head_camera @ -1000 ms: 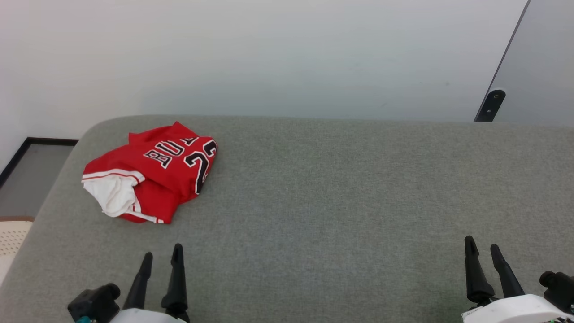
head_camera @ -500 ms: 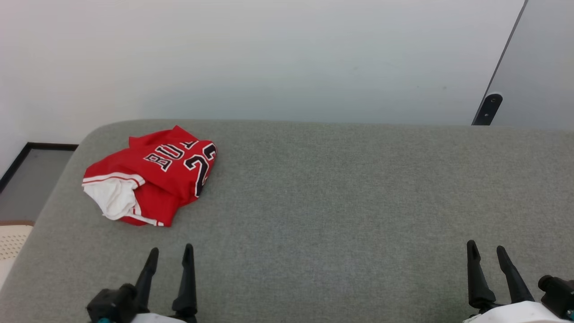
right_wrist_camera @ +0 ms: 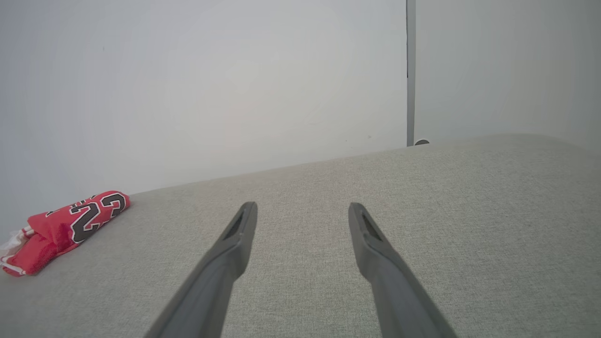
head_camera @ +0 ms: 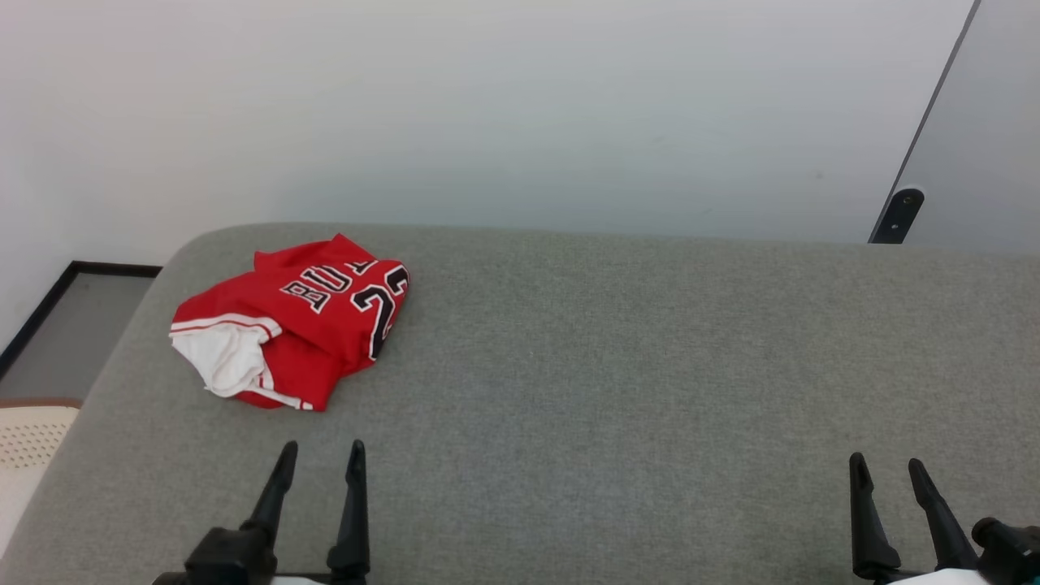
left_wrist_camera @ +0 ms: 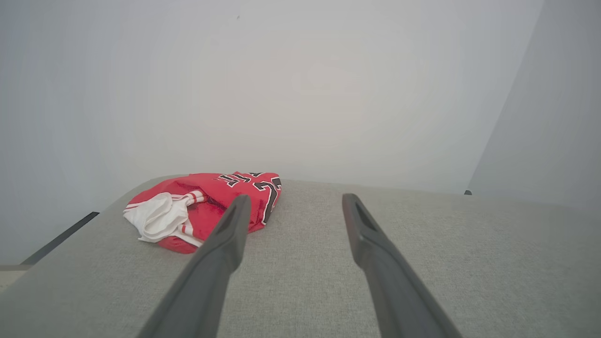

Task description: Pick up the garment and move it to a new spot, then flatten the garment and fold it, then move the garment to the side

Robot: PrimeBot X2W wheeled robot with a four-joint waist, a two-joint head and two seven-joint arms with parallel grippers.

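Left gripper (head_camera: 322, 448): lower left of the head view, at the near edge of the work surface; its two dark fingers are spread wide with nothing between them.
Right gripper (head_camera: 885, 461): lower right, in the same posture; fingers wide apart and empty.
Grey padded surface (head_camera: 617, 366): fabric-covered top with a rounded far-left corner; it carries the garment.
Garment (head_camera: 301, 325): red jersey in a loose crumpled bundle on the far-left part of the surface, near that corner; a white sleeve (head_camera: 227, 361) faces the robot, and black lettering and part of a number show on top.
Bearing from pincers: ahead of the left gripper and slightly to its left, near it but not touching; well apart from the right gripper, across the surface to its left.
Long axis: diagonal, from the sleeve end at near-left to the numbered end at far-right.
Nearer arm: the left, clearly.
Step in hand (judgement): the first pick-up is not yet made; a forward reach by the left arm looks the shortest approach.
Wall (head_camera: 487, 122): plain and pale, behind the surface.
Door panel (head_camera: 987, 162): grey, at far right.
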